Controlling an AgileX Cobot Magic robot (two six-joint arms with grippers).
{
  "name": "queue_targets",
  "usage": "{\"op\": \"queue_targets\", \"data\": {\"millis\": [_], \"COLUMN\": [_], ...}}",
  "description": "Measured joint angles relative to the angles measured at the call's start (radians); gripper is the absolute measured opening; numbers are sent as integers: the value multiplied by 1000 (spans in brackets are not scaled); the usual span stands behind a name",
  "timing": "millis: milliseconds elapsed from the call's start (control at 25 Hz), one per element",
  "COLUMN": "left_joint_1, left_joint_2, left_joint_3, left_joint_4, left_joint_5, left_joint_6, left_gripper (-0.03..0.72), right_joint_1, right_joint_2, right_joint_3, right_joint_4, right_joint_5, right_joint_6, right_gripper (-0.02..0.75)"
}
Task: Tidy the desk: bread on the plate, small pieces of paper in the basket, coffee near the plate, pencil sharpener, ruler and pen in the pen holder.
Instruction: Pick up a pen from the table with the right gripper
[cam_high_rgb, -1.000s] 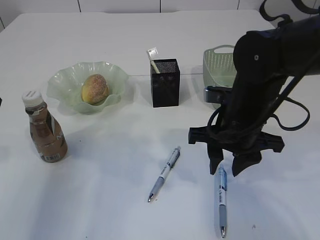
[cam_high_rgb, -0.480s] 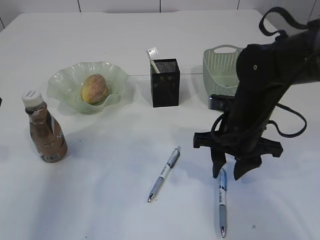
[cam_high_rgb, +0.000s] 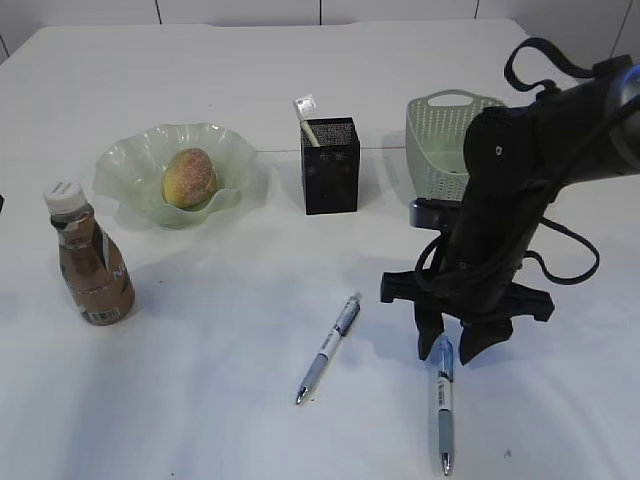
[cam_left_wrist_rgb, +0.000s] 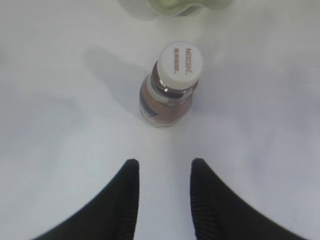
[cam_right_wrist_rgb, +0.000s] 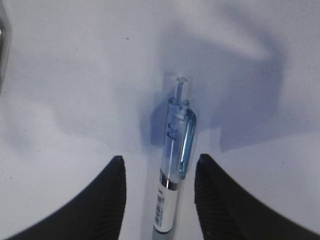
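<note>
Two pens lie on the table, one lower centre (cam_high_rgb: 328, 348), one lower right (cam_high_rgb: 443, 405). One coffee bottle (cam_high_rgb: 88, 255), one bread (cam_high_rgb: 190, 177), one plate (cam_high_rgb: 130, 160), one pen holder (cam_high_rgb: 331, 166), one basket (cam_high_rgb: 437, 140).

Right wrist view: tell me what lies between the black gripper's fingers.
A clear blue-clipped pen lies on the white table between the open right gripper's fingers, untouched.

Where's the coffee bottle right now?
The coffee bottle stands upright at the exterior view's far left, just in front of the green plate, with the left gripper part open off to the side.
</note>
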Motion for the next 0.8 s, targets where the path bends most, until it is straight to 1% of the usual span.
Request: {"op": "queue_targets", "data": {"millis": [800], "left_joint_1": [0], "left_joint_2": [0], "left_joint_3": [0], "left_joint_4": [0], "left_joint_5": [0], "left_joint_6": [0], "left_gripper": [238], "right_joint_1": [0], "right_joint_2": [35], "right_joint_3": [0], "right_joint_4": [2], "right_joint_5": [-32], "right_joint_6": [-7], "right_gripper": [365]}}
